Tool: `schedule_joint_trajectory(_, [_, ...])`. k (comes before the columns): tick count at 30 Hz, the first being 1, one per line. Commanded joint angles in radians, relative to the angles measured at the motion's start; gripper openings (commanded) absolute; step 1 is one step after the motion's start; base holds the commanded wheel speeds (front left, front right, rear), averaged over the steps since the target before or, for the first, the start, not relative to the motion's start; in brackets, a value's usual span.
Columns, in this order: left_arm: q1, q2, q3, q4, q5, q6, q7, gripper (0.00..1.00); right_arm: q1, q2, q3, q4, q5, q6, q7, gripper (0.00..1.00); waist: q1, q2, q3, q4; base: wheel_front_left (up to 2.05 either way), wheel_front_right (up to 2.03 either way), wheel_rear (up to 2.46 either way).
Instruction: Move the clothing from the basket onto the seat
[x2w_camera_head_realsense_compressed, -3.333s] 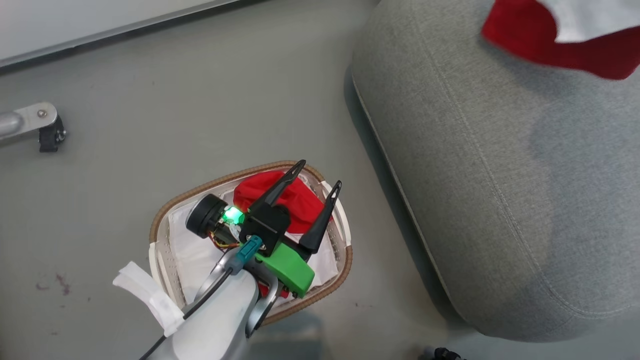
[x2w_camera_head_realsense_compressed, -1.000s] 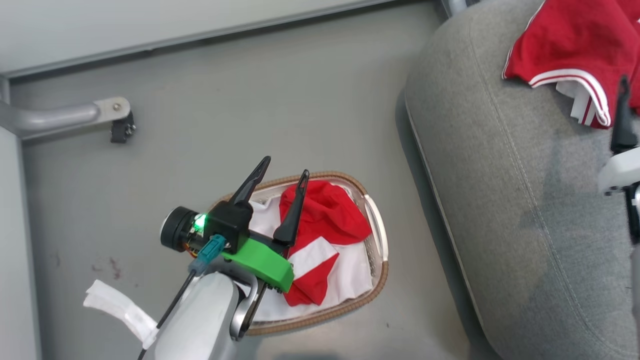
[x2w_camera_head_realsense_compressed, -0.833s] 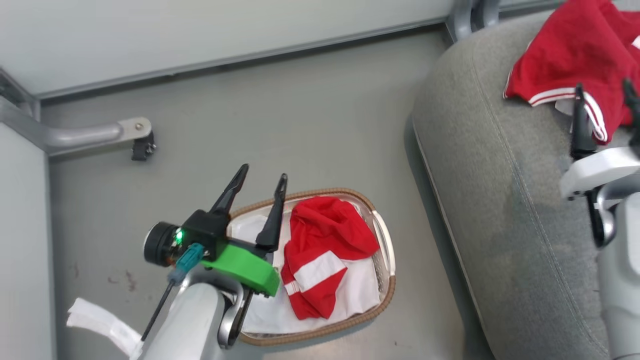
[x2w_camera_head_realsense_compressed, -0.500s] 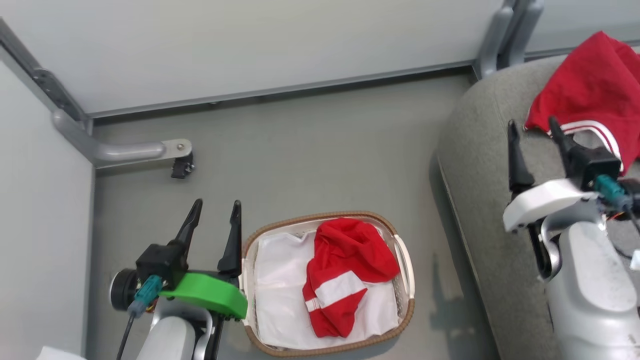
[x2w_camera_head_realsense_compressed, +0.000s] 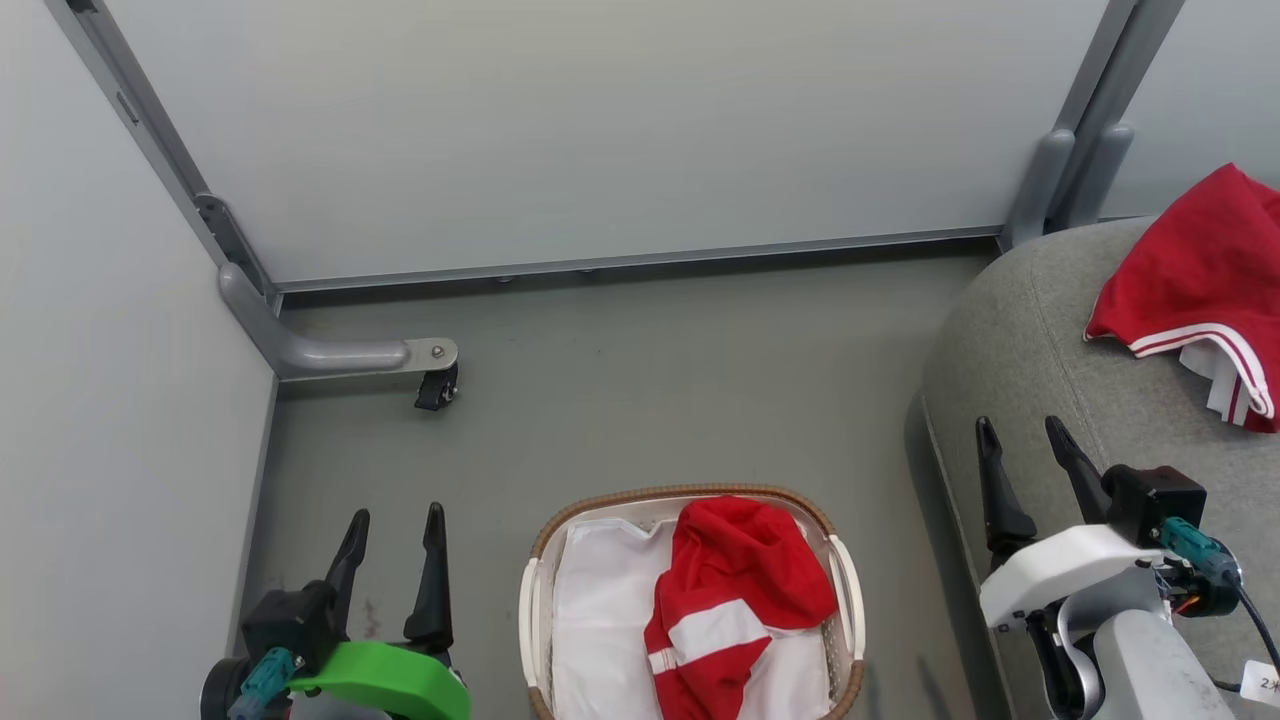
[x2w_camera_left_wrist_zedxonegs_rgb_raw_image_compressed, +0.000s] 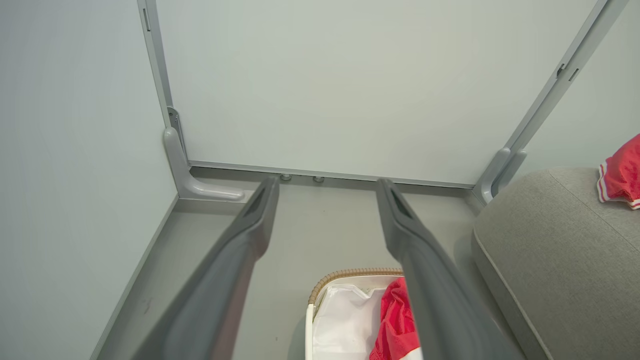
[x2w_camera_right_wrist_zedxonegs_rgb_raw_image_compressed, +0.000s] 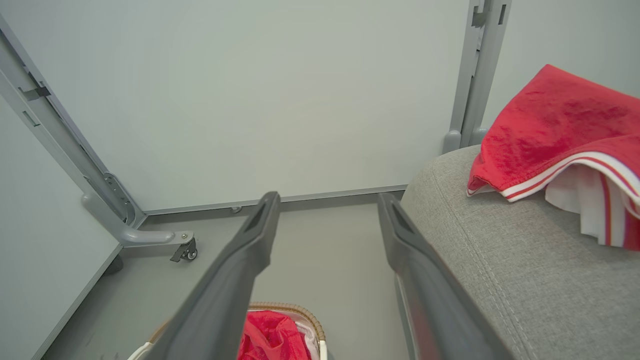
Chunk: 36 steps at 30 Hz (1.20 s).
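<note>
1. left gripper: the two dark fingers are spread wide with nothing between them. It has hold of nothing and touches nothing. It sits over bare floor, just left of the basket. The left wrist view shows the same wide gap.

2. right gripper: the fingers are spread wide and it is empty. It is seen against the left edge of the seat, well apart from the cloth lying there. The right wrist view shows the gap clear.

3. basket: stands on the floor between the two grippers, near the seat but apart from it. It has a brown woven rim and white handles. A white sheet lies in it.

4. red garment: crumpled, with a broad white band. It lies in the right half of the basket, on the sheet.

5. second red garment: lies on top of the seat at the far right, with thin white stripes along its hem.

6. caster: small and black, under a grey metal foot by the wall.
</note>
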Motion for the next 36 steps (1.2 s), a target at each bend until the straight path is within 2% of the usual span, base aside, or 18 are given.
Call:
schedule_joint_trajectory(1, [0.015,0.001,0.005,0.001,-0.007,0.001,0.001,1.0,0.022,-0.004,-0.001,-0.008,0.004,-0.001,-0.002,1.0,0.0001,0.0,-0.01,0.007,0.0,0.0,0.0])
schedule_joint_trajectory(8, [0.036,0.001,0.001,0.01,-0.016,0.006,0.001,1.0,0.056,-0.004,0.009,-0.027,-0.04,-0.001,-0.002,1.0,0.0001,0.0,-0.02,0.006,0.0,0.0,0.0])
schedule_joint_trajectory(36, [0.007,0.001,-0.019,0.014,-0.001,-0.004,0.001,1.0,0.044,-0.004,0.013,-0.049,-0.027,-0.001,-0.002,1.0,0.0001,0.0,0.009,0.0,0.0,0.0,0.0])
